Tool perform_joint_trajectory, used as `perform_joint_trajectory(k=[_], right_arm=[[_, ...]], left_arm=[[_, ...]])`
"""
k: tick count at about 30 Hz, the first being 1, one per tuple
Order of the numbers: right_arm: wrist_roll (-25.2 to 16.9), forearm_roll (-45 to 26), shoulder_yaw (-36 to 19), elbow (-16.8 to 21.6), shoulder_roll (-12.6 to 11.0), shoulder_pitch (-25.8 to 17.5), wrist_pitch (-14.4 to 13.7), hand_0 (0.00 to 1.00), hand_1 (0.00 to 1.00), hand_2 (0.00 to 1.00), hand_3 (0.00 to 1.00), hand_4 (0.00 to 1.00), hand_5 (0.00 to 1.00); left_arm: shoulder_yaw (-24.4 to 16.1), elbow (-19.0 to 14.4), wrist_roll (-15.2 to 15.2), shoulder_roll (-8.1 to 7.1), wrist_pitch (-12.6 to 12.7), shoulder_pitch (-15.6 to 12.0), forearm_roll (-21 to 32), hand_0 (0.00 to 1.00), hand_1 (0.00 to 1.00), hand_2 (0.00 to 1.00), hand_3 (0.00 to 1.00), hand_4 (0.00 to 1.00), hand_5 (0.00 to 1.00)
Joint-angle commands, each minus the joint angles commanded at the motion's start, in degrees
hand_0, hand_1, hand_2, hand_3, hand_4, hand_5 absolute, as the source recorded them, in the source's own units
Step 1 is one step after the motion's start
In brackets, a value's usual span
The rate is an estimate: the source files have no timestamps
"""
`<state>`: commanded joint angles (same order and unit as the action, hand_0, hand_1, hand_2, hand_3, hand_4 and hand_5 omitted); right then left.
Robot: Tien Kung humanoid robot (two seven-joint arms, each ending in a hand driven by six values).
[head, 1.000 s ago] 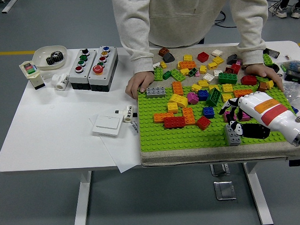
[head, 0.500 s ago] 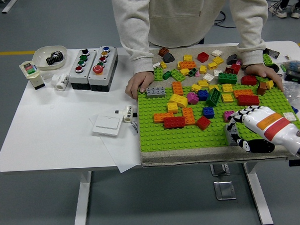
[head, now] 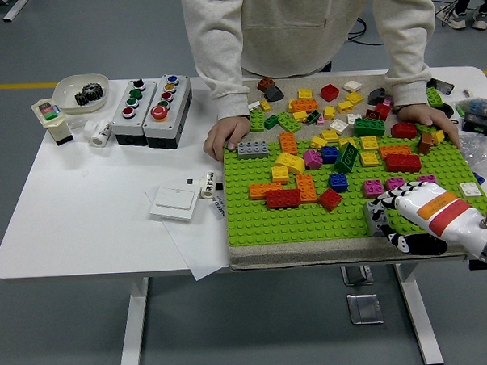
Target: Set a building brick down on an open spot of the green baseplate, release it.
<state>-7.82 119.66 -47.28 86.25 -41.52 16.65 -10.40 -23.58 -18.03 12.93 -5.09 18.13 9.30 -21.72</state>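
The right hand (head: 407,220) rests fingers loosely open, holding nothing; the grey brick (head: 377,219) stands upright between its open fingers on the green baseplate (head: 310,220).

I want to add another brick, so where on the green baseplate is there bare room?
The green baseplate is bare along its near left strip, below the red brick, and between the red brick and the right hand. The far half is crowded.

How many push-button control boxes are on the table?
2: the push-button boxes stand side by side at the table's far left, the left box beside the right box; none seems hidden.
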Motion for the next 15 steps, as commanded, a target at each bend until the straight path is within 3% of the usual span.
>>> perform_joint_trajectory(k=[15], right_arm=[[-0.1, -0.1, 1.5, -2.3, 0.2, 0.9, 0.6, 0.695, 0.64, 0.7, 0.603, 0.434, 0.343]], left_arm=[[0.1, -0.1, 0.0, -0.06, -0.1, 0.2, 0.0, 0.604, 0.68, 0.642, 0.546, 0.558, 0.596]])
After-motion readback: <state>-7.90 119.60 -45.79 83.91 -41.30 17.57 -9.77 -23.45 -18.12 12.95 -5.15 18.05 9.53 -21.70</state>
